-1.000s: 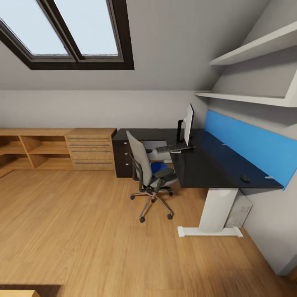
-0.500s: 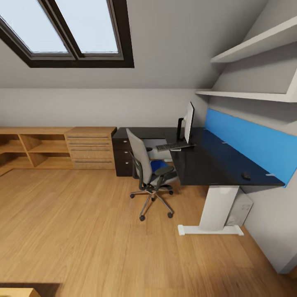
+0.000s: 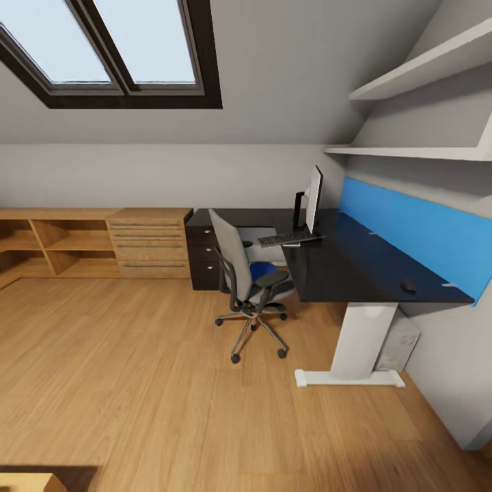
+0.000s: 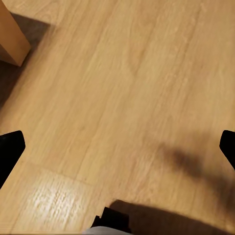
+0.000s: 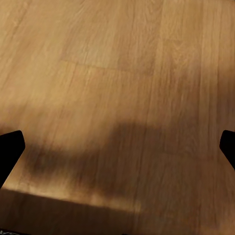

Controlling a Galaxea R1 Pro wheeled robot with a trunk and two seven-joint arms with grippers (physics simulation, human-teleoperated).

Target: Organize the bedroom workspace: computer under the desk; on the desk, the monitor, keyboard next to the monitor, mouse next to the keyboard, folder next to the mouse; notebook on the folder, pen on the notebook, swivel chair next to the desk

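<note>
Bedroom w/ sloped ceiling, head view. L-shaped black desk (image 3: 355,270) runs along the right wall, white leg at its near end, black drawer unit at the far corner. Monitor (image 3: 313,199) stands upright on the tabletop, edge-on to the camera; keyboard (image 3: 290,238) lies just in front of it, at the tabletop's inner edge. Mouse (image 3: 408,285) sits near the tabletop's near end, close to the blue wall panel (image 3: 417,236), well apart from the keyboard. Swivel chair (image 3: 247,283) stands on the wood floor (image 3: 150,369) in the desk's inner corner, back toward the camera; folder (image 3: 260,273) shows as a blue patch on its seat. Pale box under the desk's near end, by the wall: prob. the computer (image 3: 398,344). Low light-wood cabinet (image 3: 96,242) along the far wall, left of the desk. Left gripper (image 4: 117,149) & right gripper (image 5: 117,149), wrist views: dark fingers (image 4: 10,152) (image 5: 10,149) at opposite frame edges, spread wide, nothing between them, floor below.
</note>
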